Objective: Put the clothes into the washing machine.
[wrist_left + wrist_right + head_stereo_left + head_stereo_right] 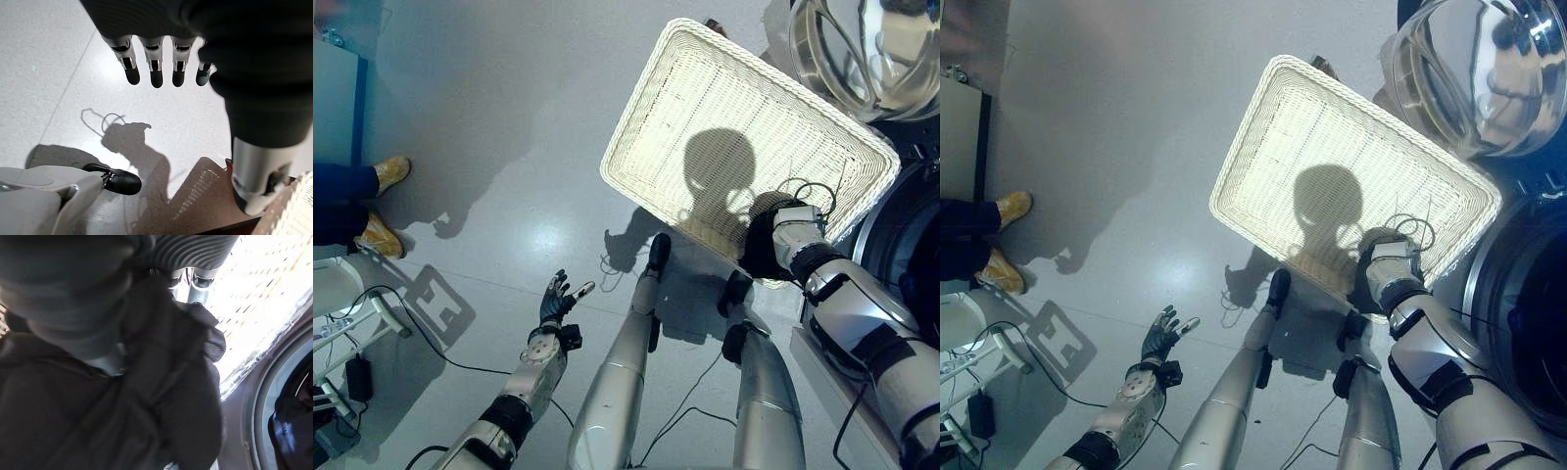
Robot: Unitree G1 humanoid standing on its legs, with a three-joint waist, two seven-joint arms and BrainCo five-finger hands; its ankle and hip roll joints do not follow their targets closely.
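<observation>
The dark, soft, crumpled piece of clothing point(161, 396) hangs bunched in the right hand point(795, 233), whose fingers are curled into the cloth and pinch it, as the right wrist view shows from very close. The garment sits over the near edge of the white woven rectangular basket point(705, 88), which looks empty inside. The relation that matters for the next move: the round opening of the washing machine point(911, 225) lies just to the right of this hand, past the basket's short right edge, and its open glass door with a metal ring point(1474, 69) stands further away above it. So I judge the right arm must carry the cloth sideways to the right into the dark drum. The cloth is limp and could catch on the basket rim. The left hand point(556, 296) is well apart, low over the grey floor point(509, 117), fingers spread and holding nothing.
</observation>
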